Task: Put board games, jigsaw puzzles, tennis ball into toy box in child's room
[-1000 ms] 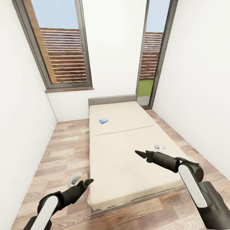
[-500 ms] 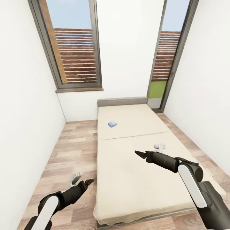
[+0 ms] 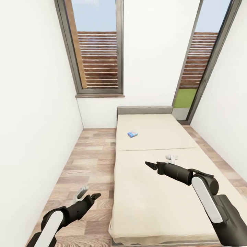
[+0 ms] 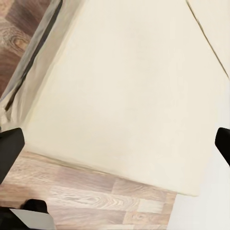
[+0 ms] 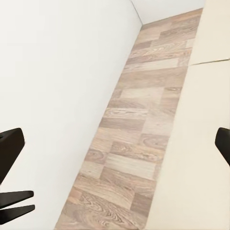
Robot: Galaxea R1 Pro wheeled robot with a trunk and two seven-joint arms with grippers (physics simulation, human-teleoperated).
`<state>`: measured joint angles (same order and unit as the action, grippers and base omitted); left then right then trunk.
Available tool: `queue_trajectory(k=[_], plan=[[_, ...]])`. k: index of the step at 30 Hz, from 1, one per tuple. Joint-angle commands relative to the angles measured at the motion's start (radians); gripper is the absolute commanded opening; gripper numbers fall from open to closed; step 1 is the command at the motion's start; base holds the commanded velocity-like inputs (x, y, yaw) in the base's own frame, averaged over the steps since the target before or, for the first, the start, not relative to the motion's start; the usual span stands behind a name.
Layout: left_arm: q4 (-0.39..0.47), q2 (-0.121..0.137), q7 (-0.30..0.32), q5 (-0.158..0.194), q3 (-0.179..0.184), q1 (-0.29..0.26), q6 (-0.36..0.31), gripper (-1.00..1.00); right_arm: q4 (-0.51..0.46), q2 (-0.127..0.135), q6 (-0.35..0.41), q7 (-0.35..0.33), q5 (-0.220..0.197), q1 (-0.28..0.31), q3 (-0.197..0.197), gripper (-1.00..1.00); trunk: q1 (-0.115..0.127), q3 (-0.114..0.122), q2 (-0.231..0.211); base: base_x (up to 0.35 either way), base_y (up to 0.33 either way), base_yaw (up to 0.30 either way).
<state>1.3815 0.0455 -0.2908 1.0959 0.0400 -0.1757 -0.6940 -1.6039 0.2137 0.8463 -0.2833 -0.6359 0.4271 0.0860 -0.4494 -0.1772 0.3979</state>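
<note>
A small blue board game lies on the far half of the beige bed, a little left of its middle. My right gripper hovers over the middle of the bed, open and empty, well short of the blue box. My left gripper hangs low over the wood floor beside the bed's left edge, also open and empty. In the left wrist view its fingers stand wide apart over the mattress corner. The toy box, table, jigsaw puzzles and tennis ball are out of view.
A small white part of my right arm shows against the bed. A grey-white part of my left arm shows against the floor. White walls close in on both sides. Two tall windows stand behind the headboard.
The whole picture has shifted: the bed and windows now sit further right, so the camera has moved. Both arms hold the same pose, and both grippers stay open.
</note>
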Motion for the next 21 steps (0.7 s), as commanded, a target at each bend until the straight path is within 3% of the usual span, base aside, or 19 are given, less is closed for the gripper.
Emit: queue_trajectory(k=[1,9,21], plan=[[0.000,0.001,-0.010,0.010,0.001,-0.001,-0.001,1.00,-0.001,0.000,0.003,-0.005,0.004,0.001,-0.001,1.00,-0.001,-0.002,0.002,0.006,0.002,0.097],[-0.002,0.001,-0.010,0.010,0.001,-0.001,-0.001,1.00,-0.001,0.001,0.000,-0.005,0.004,0.001,-0.002,1.00,-0.001,-0.002,0.002,0.003,0.089,0.048],[-0.002,0.001,-0.008,0.010,0.005,-0.002,0.000,1.00,-0.001,0.003,-0.002,-0.006,0.004,0.001,-0.003,1.00,-0.001,-0.002,0.002,0.066,0.253,0.008]])
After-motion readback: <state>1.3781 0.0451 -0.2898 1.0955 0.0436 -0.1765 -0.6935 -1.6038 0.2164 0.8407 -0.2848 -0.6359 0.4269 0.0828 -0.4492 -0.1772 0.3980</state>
